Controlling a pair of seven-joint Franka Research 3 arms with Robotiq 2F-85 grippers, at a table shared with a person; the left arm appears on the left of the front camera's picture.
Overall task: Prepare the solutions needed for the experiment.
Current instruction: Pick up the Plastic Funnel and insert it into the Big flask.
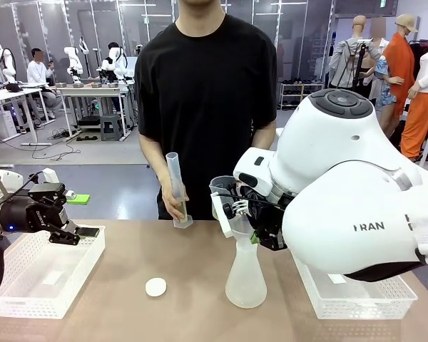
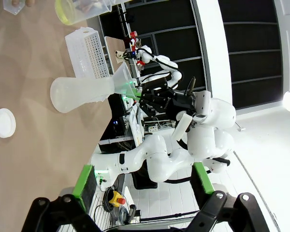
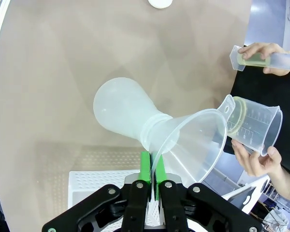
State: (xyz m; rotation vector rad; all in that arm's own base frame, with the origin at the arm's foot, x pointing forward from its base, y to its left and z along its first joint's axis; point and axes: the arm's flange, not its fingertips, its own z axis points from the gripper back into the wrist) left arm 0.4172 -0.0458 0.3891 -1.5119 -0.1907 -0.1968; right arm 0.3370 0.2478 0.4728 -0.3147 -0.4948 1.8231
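Note:
The solutions show as pale yellow liquid in a clear beaker (image 3: 253, 125) that the person's hand (image 3: 251, 159) tilts at the funnel's rim, and in the base of a graduated cylinder (image 3: 266, 59) in the other hand. The clear funnel (image 3: 193, 142) sits in the neck of a frosted conical flask (image 1: 246, 274). My right gripper (image 3: 152, 169) is shut on the funnel's rim, green pads pressed to it. My left gripper (image 1: 75, 234) is open and holds nothing, hovering over the left basket. In the front view the cylinder (image 1: 175, 189) stands upright at the table's far edge.
A small white round cap (image 1: 155, 287) lies on the table left of the flask. White mesh baskets stand at the left (image 1: 36, 285) and right (image 1: 357, 296) front corners. The person stands at the far side, close behind the flask.

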